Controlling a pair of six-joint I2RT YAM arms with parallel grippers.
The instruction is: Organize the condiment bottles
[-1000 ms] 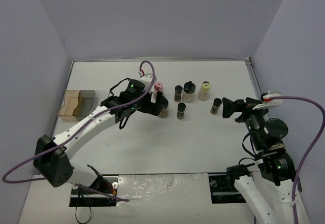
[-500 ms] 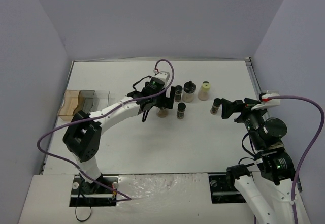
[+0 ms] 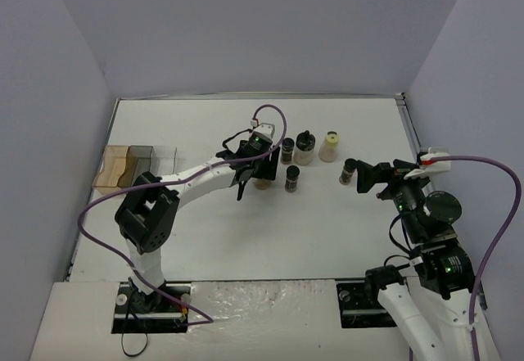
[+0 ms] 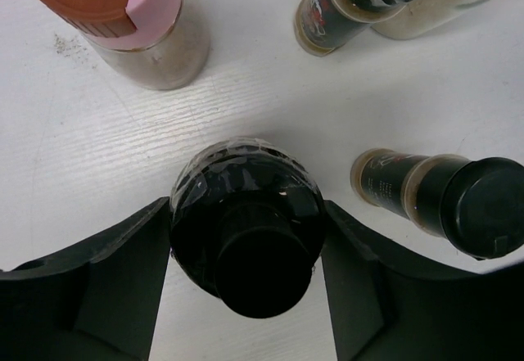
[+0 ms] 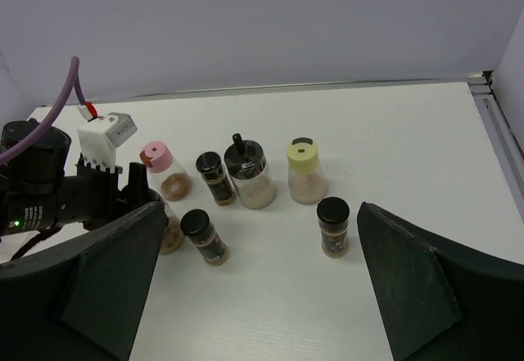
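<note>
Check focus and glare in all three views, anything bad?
Left wrist: table grain sharp, black-capped jar between the left fingers nearly featureless black, small glints on its wrap. Right wrist: even light, jars crisp, right fingers dark silhouettes. Top external: soft shadows, no glare, jars small.

A white table (image 3: pixel 270 238) stands inside pale lilac walls (image 3: pixel 262 33). At the table's left edge rests a compartmented plastic tray (image 3: pixel 123 169), its sections amber, smoky and clear.
</note>
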